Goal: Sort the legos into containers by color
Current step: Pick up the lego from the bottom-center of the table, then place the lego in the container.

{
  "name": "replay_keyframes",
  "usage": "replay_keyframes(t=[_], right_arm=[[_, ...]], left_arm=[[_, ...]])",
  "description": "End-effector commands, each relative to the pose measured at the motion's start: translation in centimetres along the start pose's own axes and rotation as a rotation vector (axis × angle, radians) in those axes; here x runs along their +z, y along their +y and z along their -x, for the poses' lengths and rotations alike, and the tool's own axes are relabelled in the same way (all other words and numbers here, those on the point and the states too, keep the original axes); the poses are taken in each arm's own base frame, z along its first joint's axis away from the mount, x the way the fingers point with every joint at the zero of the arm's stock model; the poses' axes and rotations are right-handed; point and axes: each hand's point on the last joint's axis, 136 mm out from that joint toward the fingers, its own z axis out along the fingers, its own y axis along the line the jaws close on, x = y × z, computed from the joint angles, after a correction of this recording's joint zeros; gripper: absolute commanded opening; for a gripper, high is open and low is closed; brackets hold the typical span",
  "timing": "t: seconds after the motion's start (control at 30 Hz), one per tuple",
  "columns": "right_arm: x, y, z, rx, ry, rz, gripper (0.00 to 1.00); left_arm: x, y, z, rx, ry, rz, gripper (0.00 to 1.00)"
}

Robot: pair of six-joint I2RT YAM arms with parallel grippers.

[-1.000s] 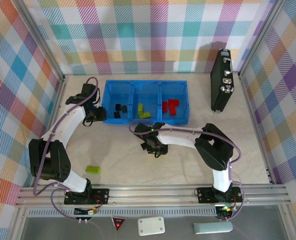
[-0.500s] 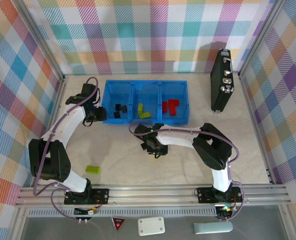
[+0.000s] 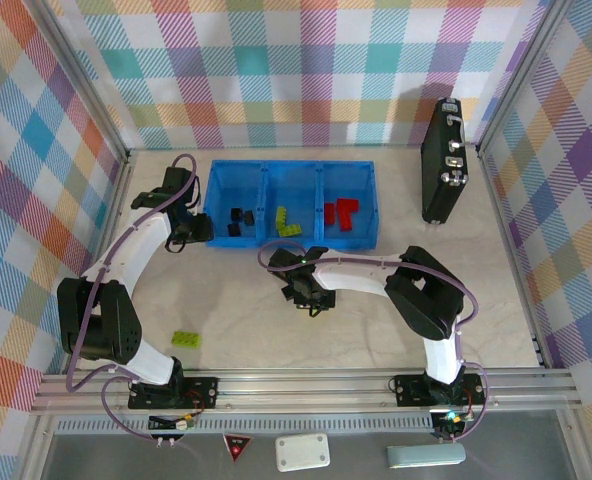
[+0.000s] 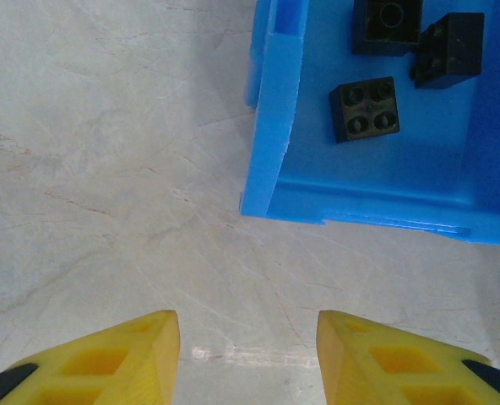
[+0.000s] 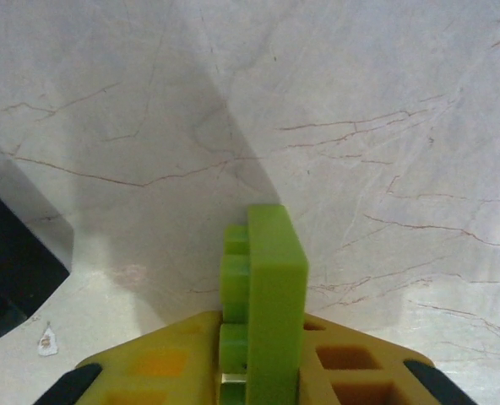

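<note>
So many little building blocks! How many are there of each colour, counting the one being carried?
Black bricks: 4: 3 in the tray, left compartment, 1 loose on the table
Green bricks: 4: 2 in the middle compartment, 1 loose brick outside, 1 held brick in the right end effector
Red bricks: 3, in the right compartment
Total: 11; tray greens and reds clump from above, so less sure

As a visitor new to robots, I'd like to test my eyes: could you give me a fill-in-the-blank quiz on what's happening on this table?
1. The right end effector is shut on a ____ brick.
2. In the blue tray, the black bricks lie in the ____ compartment.
3. The left end effector has its jaws ____, with nothing between them.
4. A loose brick lies on the table near the ____ arm's base.
Missing words: green; left; open; left.
</note>
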Motion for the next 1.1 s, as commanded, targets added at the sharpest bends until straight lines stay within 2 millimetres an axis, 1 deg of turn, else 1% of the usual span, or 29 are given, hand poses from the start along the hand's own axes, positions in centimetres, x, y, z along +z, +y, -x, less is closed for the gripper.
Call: replay_keyframes(t=[0.0, 0.2, 0.4, 0.57, 0.83, 0.93, 1.07], right_arm=[[-1.2, 0.4, 0.2, -0.020, -0.019, 0.015, 0.24], [-2.5, 1.1, 1.5, -0.066, -0.056, 0.020, 0.21], [-4.9, 2.4, 4.2, -0.117, -0.114, 0.053, 0.20], [-6.8, 3.4, 7.6, -0.144, -0.168, 0.093, 0.20], [-9.0, 4.7, 14.2, -0.152, -0.241, 0.151, 0.20], [-9.1, 4.9, 16.3, -0.138, -0.247, 0.174, 0.20], [-8.2, 5.2, 18.6, -0.127, -0.239, 0.187, 0.20]], left_arm=[[-0.3, 0.3, -0.1, 0.006, -0.005, -0.005, 0.46], [-0.5, 0.3, 0.0, 0.007, -0.016, -0.007, 0.46], [-0.9, 0.3, 0.2, 0.007, -0.032, -0.014, 0.46], [-1.3, 0.2, 0.3, 0.006, -0.049, -0.021, 0.46], [-1.6, 0.1, 0.4, 0.005, -0.060, -0.028, 0.46], [-1.5, 0.1, 0.3, 0.005, -0.058, -0.029, 0.46], [-1.5, 0.0, 0.4, 0.006, -0.058, -0.030, 0.46]])
